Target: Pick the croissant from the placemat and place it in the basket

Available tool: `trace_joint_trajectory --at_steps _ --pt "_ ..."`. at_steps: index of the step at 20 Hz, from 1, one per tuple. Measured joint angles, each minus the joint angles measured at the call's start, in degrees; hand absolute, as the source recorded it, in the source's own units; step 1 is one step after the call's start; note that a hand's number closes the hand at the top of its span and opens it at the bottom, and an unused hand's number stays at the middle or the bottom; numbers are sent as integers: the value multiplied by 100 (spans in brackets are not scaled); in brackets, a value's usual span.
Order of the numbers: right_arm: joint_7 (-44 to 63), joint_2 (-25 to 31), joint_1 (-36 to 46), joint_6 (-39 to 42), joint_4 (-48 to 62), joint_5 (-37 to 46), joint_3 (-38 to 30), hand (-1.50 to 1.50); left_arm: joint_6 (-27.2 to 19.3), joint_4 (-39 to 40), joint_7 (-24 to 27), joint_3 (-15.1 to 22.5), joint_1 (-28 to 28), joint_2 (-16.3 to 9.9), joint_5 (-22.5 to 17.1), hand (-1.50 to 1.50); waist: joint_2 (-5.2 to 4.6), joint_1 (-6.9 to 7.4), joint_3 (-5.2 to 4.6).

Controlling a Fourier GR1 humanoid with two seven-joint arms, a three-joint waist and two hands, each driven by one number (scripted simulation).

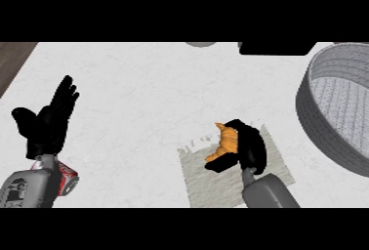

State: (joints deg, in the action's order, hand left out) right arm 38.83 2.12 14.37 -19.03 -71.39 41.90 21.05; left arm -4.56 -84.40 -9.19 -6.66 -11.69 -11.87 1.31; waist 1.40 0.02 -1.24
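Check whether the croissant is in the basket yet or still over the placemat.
Not in the basket. The croissant is over the grey placemat, with the right hand curled round it.

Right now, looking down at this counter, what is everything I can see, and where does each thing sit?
Croissant: one, orange, on the placemat, the right hand curled round it.
Placemat: one, grey, lower middle of the counter.
Basket: one, grey, right edge, partly out of view.
Can: one, red and white, lower left, partly hidden by the left forearm.
Counter: one, white.
Grey thing and black thing: one each, far edge, cut off, cannot tell what.
Left hand: one, black, left side, open, resting.
Right hand: one, black, on the croissant.
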Motion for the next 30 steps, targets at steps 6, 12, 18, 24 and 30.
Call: trace_joint_trajectory --at_steps 6,12,18,24,30 --pt "-37 45 588 -490 836 -346 -182 150 25 -80 -3 116 -11 71 34 0 14 136 -42" --pt "-647 34 800 -1424 1186 -993 -160 150 87 31 -5 45 -140 13 -17 0 -45 160 4" --pt "-1402 -145 1048 -2930 1080 -1463 103 150 -1 -25 -42 54 -82 59 43 0 -134 157 103" --pt "-849 -145 1544 -3289 593 -863 137 150 66 -124 -57 -66 73 -18 -36 0 -119 35 115" --pt "614 30 2175 -2704 -2 353 -308 150 41 -86 -44 -134 96 -32 -18 0 -108 -36 116"
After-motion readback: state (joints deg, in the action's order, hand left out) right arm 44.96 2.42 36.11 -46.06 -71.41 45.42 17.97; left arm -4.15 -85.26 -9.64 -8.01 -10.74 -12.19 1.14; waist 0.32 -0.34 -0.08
